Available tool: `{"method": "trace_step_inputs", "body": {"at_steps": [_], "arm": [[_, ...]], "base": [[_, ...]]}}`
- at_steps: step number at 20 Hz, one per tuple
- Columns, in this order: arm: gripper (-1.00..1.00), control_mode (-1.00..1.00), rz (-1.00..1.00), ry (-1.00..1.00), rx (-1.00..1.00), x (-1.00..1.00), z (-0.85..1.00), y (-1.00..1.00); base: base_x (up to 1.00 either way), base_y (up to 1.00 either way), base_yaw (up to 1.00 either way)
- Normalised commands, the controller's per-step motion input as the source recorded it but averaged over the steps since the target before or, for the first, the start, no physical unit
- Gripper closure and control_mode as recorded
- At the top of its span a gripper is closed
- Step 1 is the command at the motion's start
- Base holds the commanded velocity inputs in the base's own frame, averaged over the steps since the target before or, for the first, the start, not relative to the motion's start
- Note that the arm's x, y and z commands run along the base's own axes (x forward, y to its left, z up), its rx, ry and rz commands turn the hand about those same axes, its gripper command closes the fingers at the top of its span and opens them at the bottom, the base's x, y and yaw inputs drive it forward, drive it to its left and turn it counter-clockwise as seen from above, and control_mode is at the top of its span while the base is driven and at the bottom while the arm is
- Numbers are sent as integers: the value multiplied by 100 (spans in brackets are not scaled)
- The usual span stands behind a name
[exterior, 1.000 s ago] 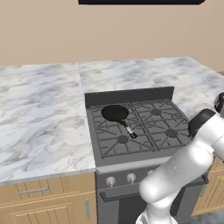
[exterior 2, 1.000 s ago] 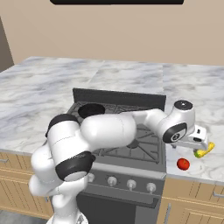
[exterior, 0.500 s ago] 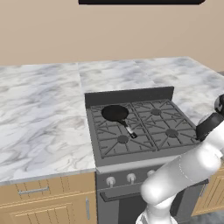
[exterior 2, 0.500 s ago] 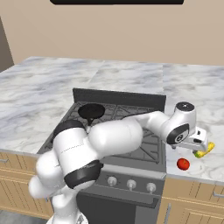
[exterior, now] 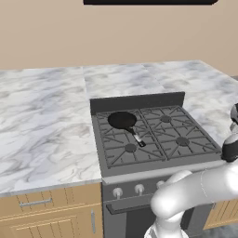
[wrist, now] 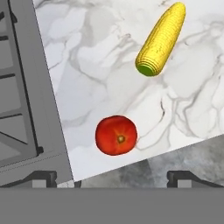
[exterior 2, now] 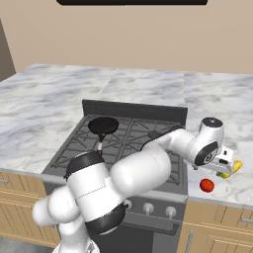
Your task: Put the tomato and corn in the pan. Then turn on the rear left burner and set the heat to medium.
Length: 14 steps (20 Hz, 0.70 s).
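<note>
Seen from the hand view: tomato (wrist: 116,135) low and left of centre on the marble counter (wrist: 109,57), near the counter's front edge; corn (wrist: 160,40) at upper right, well apart from it, green end pointing down-left. Stove (wrist: 22,87) along the left edge. Gripper (wrist: 111,177) above both, fingers (wrist: 43,176) spread wide at the bottom corners, nothing between them. In the left base view, pan (exterior: 122,121) on the rear left burner (exterior: 116,122), upper left of the cooktop, handle angled toward lower right.
</note>
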Motion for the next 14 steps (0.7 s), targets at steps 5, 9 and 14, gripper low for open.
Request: {"method": "trace_step_inputs", "body": {"at_steps": [5, 9, 14], "arm": [[-100, -100, 0, 0, 3, 0, -22, 10], [-100, -100, 0, 0, 2, 0, -36, 2], [-100, -100, -2, 0, 0, 0, -33, 0]], "base": [[0, 0, 0], [0, 0, 0], [0, 0, 0]]}}
